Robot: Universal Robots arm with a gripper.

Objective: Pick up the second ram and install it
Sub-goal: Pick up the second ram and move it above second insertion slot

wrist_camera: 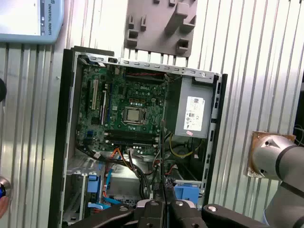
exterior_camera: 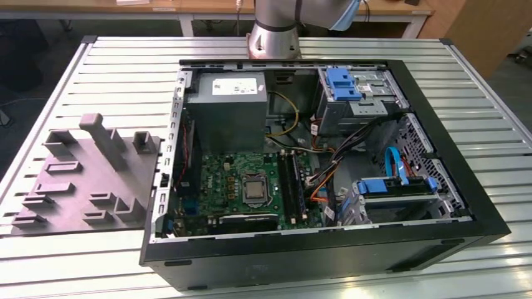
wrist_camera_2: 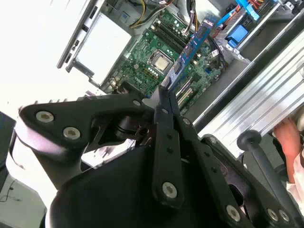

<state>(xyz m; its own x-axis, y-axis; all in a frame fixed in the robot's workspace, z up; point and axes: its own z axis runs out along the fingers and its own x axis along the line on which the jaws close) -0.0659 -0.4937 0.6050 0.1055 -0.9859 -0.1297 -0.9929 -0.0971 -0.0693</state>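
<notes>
You're on a desk [exterior_camera: 124, 75] of ribbed silver aluminium slats, with dark caps at its two far corners. The same slats [wrist_camera: 266, 71] show in the first wrist view and catch a bright sheen in the second wrist view. Past the desk's far edge stands a wooden-topped bench [exterior_camera: 83, 9] on a white frame, and it is dark underneath. Off the desk's far corner, on the exterior view's right, there's a brown wooden panel [exterior_camera: 478, 31]. Below that, beside the desk's edge, you get grey floor [exterior_camera: 517, 87]. The light on the desk is even and soft, with no hard shadows.
</notes>
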